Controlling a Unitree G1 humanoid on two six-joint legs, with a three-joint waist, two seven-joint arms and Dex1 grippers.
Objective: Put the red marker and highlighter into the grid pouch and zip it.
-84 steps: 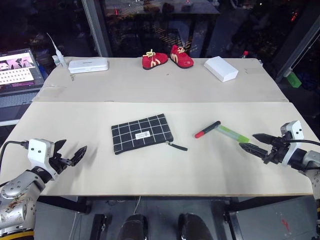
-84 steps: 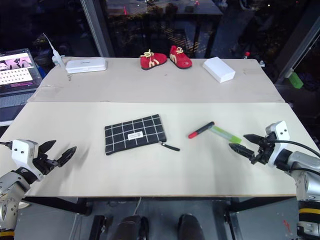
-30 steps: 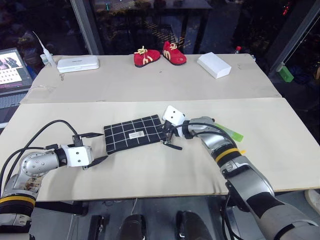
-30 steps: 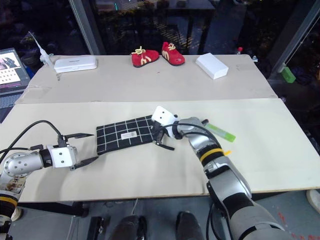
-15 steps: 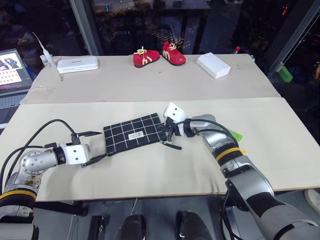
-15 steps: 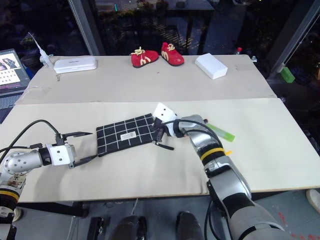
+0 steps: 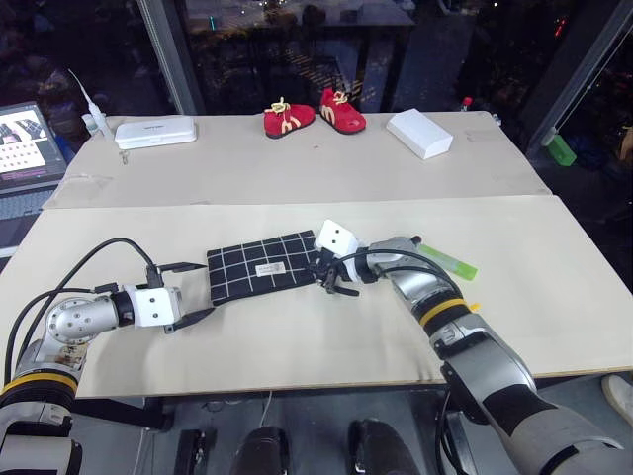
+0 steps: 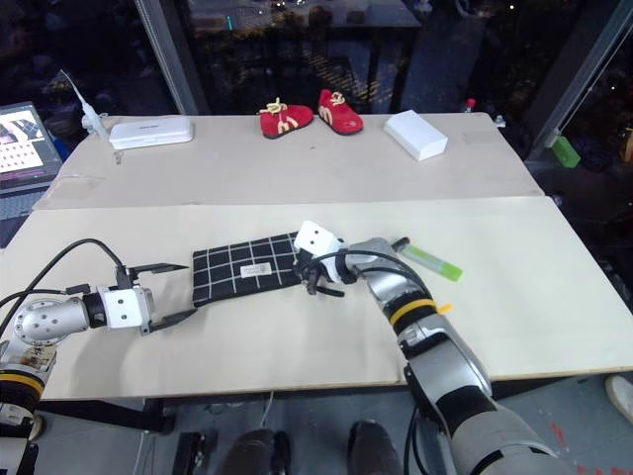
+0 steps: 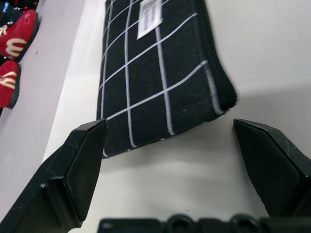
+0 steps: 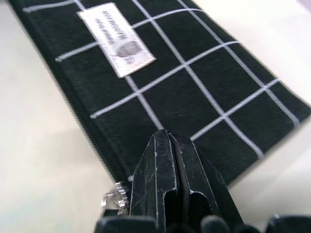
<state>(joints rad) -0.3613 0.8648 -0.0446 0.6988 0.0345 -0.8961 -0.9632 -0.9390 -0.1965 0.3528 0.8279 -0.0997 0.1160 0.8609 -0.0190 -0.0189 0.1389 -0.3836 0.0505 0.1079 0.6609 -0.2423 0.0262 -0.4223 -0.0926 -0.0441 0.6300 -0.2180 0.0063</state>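
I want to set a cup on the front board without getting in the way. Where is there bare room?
Bare: the front board's right side, beyond the highlighter, and the front strip below the grid pouch. Crowded: the middle, where the open left gripper brackets the pouch's left end and the shut right gripper sits at its zipper end.

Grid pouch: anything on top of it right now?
The shut right gripper sits over the grid pouch at the zipper end. A white label shows on the fabric. No pens lie on it. The gripper covers the cloth beneath, so actual contact can't be confirmed.
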